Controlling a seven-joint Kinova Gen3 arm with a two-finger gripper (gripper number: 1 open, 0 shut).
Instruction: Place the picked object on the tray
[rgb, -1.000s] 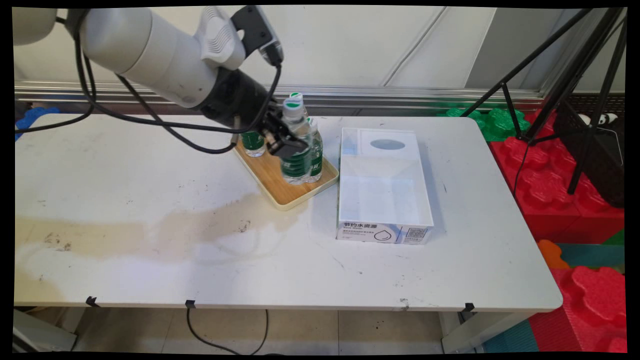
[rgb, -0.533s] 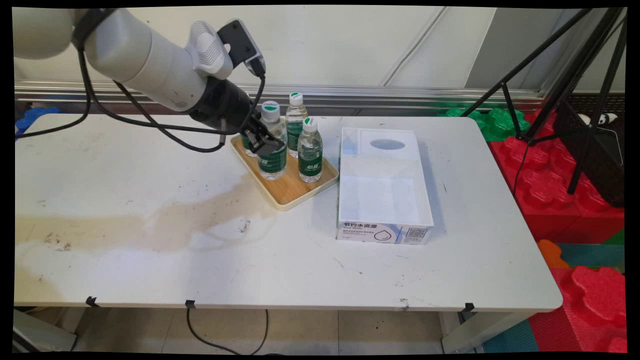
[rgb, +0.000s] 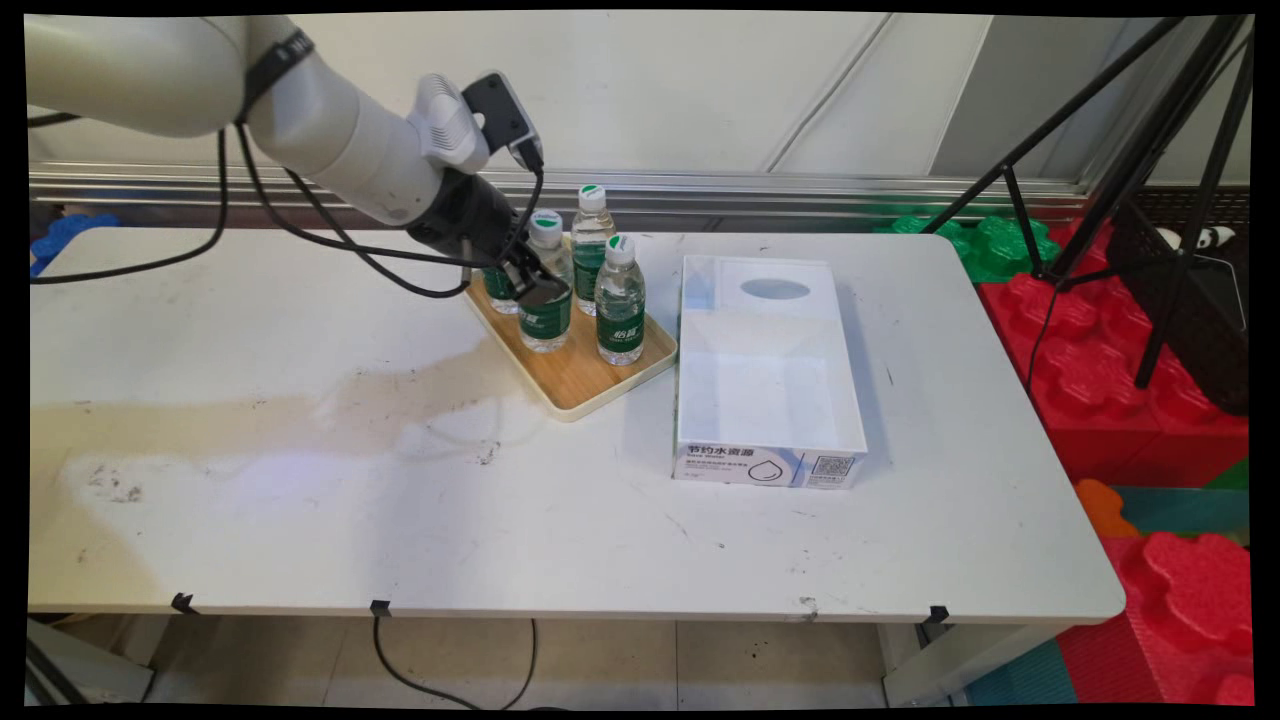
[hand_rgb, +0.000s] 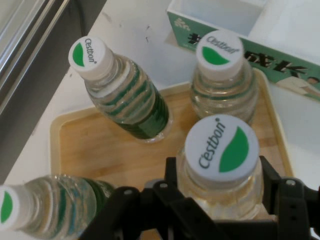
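My gripper (rgb: 540, 285) is shut on a clear water bottle (rgb: 546, 325) with a green label and a white-and-green cap. The bottle stands upright on a wooden tray (rgb: 590, 385) at the table's far middle. In the hand view the bottle's cap (hand_rgb: 221, 147) sits above my black fingers (hand_rgb: 172, 175). Three more such bottles share the tray: one at the back (rgb: 590, 250), one to the right (rgb: 620, 300), and one mostly hidden behind the hand (rgb: 500, 290). The hand view also shows these three bottles (hand_rgb: 125, 100), (hand_rgb: 222, 75), (hand_rgb: 45, 210).
A white open box (rgb: 765, 370) with printed lettering lies right of the tray, nearly touching it. Black tripod legs (rgb: 1050, 200) and red and green foam blocks (rgb: 1130, 400) stand beyond the table's right edge. A brownish shadow (rgb: 300, 420) crosses the tabletop's left half.
The gripper has carried the bottle leftward and down, from above the tray's right side to standing on the tray's left middle. The other bottles have stayed put.
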